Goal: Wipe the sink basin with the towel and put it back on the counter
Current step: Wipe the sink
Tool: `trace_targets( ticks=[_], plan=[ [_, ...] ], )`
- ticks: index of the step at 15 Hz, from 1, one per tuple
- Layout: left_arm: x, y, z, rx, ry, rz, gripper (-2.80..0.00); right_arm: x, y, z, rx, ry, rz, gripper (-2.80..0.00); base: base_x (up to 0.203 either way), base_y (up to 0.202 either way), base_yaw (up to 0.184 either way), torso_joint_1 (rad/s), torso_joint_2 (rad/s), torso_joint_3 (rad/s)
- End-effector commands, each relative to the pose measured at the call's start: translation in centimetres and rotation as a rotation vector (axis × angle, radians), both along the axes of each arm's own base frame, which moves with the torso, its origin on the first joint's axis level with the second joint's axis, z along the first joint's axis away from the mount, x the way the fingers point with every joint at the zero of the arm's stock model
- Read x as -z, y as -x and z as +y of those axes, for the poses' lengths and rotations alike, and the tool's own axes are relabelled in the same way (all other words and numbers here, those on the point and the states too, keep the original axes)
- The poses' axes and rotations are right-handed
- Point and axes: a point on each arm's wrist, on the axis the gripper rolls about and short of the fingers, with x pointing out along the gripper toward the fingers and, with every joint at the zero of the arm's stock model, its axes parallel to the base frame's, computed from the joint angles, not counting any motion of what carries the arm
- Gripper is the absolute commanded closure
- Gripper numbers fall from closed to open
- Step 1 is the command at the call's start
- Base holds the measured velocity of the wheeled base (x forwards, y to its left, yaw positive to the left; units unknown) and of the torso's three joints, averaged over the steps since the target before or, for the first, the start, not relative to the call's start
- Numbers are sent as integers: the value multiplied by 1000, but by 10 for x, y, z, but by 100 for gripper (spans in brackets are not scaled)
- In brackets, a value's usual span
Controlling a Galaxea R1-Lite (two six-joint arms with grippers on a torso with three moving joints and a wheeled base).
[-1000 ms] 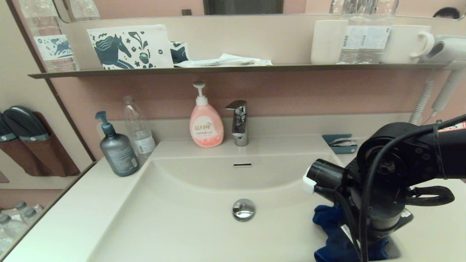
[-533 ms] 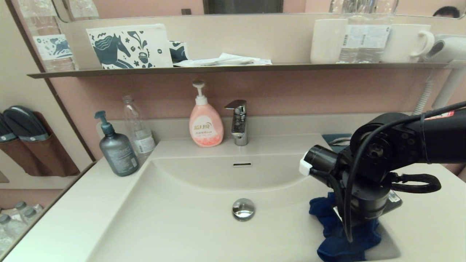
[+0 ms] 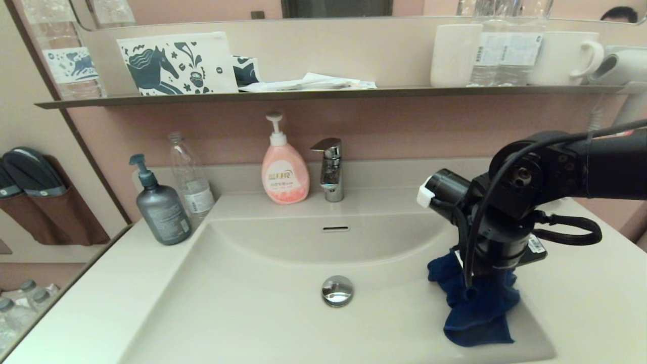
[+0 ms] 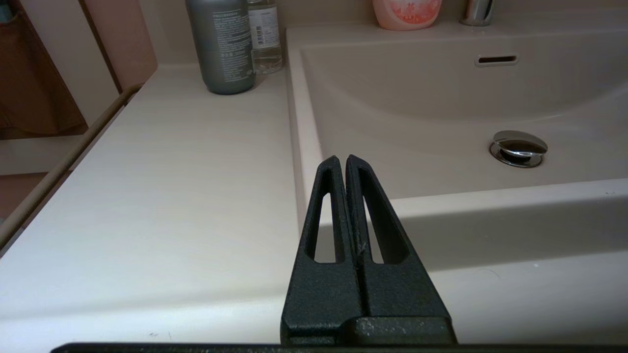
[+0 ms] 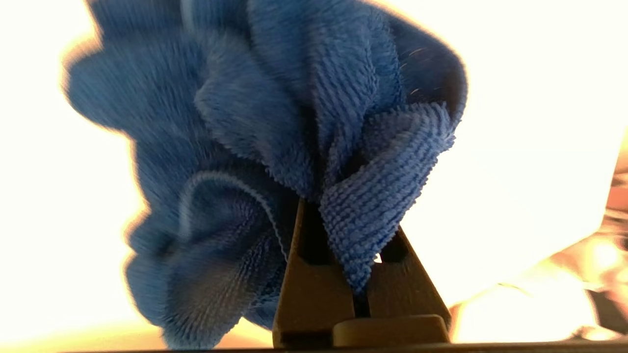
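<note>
The royal-blue towel (image 3: 475, 303) hangs bunched from my right gripper (image 3: 489, 275) over the right side of the off-white sink basin (image 3: 252, 313). Its lower end lies against the basin's right slope, right of the chrome drain plug (image 3: 337, 290). In the right wrist view the right gripper (image 5: 343, 215) is shut on a fold of the towel (image 5: 274, 122), which hides the fingertips. My left gripper (image 4: 341, 161) is shut and empty, low over the counter (image 4: 171, 186) at the basin's front left corner. It does not show in the head view.
A chrome faucet (image 3: 331, 169), pink soap bottle (image 3: 284, 169), clear bottle (image 3: 189, 177) and grey pump bottle (image 3: 160, 207) stand along the back and left of the counter (image 3: 596, 303). The wall shelf (image 3: 323, 93) above carries mugs and pouches.
My right arm has moved back and up along the basin's right side, drawing the towel with it from the front right corner. More of the towel now hangs in view.
</note>
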Motion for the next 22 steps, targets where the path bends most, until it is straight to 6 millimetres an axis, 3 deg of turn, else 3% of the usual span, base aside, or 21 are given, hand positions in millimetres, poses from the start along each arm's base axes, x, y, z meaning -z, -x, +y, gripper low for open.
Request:
trace_targets(
  ticks=[1,10,16,22],
  plan=[
    [0,0,0,0,0,0,0,-11,-7,3,13,-36,-47,0,0,0,0,0,0,0],
    [0,0,0,0,0,1,0,-51,-16,4,21,-87,-128,0,0,0,0,0,0,0],
    [0,0,0,0,0,0,0,-59,-18,6,18,-135,-208,0,0,0,0,0,0,0],
    [0,0,0,0,0,1,0,-75,-31,14,28,-262,-409,0,0,0,0,0,0,0]
  ],
)
